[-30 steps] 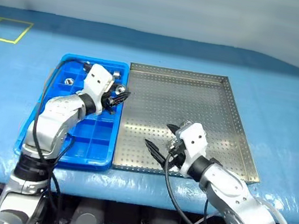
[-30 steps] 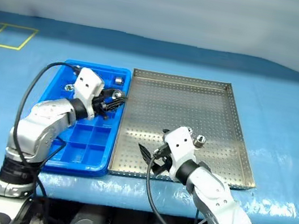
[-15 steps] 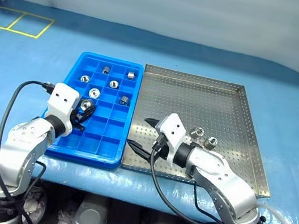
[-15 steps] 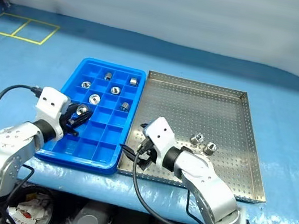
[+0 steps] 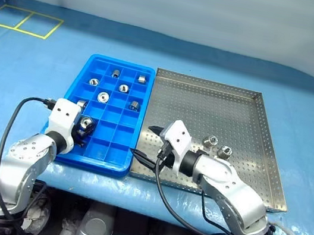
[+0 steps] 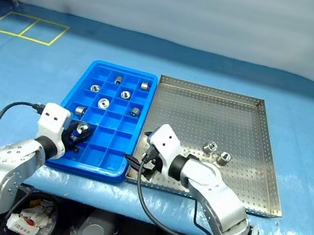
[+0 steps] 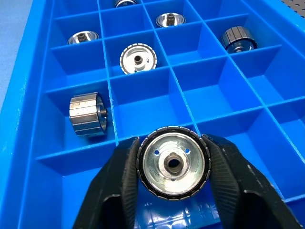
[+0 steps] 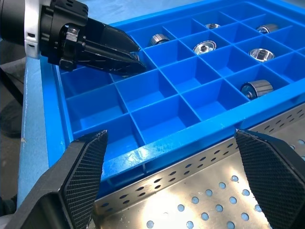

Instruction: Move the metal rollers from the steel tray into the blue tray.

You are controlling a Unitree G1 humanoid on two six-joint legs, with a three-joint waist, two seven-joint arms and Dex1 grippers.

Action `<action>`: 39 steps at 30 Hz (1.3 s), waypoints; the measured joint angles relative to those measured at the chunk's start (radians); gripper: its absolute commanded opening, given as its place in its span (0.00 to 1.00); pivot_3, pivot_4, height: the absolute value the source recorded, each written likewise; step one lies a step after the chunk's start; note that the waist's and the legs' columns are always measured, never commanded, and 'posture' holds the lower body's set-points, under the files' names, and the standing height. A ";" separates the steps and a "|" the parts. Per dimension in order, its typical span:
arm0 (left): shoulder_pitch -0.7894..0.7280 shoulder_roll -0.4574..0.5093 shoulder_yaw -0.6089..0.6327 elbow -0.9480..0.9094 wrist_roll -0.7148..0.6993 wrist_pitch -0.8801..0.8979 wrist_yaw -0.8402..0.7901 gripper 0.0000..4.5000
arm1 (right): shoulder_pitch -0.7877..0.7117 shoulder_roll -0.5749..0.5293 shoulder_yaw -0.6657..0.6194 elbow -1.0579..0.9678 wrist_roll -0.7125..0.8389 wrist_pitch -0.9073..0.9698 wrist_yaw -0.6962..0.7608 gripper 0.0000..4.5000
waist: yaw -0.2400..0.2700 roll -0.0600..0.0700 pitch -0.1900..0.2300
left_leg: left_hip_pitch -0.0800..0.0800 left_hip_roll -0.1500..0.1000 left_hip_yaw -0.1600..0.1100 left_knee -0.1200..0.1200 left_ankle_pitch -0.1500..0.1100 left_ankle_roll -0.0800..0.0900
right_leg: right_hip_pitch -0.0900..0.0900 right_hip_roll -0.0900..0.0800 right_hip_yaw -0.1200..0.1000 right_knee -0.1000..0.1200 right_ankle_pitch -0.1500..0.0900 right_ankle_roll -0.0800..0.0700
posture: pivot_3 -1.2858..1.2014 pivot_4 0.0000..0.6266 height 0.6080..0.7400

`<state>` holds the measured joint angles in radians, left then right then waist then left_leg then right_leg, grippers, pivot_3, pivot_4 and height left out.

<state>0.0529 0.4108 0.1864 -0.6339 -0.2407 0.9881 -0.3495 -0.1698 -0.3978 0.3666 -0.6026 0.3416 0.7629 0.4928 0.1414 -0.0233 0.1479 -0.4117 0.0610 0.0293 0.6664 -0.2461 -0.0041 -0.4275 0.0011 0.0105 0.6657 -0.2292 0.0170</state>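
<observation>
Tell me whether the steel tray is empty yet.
Not empty: two metal rollers stand on the steel tray.

Blue tray (image 5: pixel 97 154): bright blue plastic, square grid of compartments; metal rollers (image 7: pixel 173 165) shiny silver, ribbed around the rim. Steel tray (image 5: pixel 219 104): silver metal, floor patterned with regular rows of small dots. Table cover (image 5: pixel 27 65) lighter blue with yellow line markings (image 5: pixel 22 22); gripper fingers (image 7: pixel 109 191) black, the right gripper's pads (image 8: pixel 86 167) with a fine cross-hatch texture
</observation>
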 measured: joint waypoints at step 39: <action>-0.646 -0.101 -0.642 0.775 0.047 -0.471 -0.544 0.95 | 0.574 0.050 -0.299 -0.399 -0.027 0.072 -0.339 1.00 | -0.169 0.001 0.000 | 0.000 0.000 0.004 0.000 0.000 0.000 | 0.000 0.001 0.003 0.000 0.001 0.002 | 0.47 0.24 1.00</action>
<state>-0.5931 0.3103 -0.4556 0.1415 -0.1940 0.5169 -0.8935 0.4043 -0.3475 0.0680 -1.0021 0.3151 0.8347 0.1538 -0.0276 -0.0227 0.1475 -0.4118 0.0607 0.0335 0.6668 -0.2461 -0.0040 -0.4277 0.0025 0.0136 0.6652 -0.2280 0.0192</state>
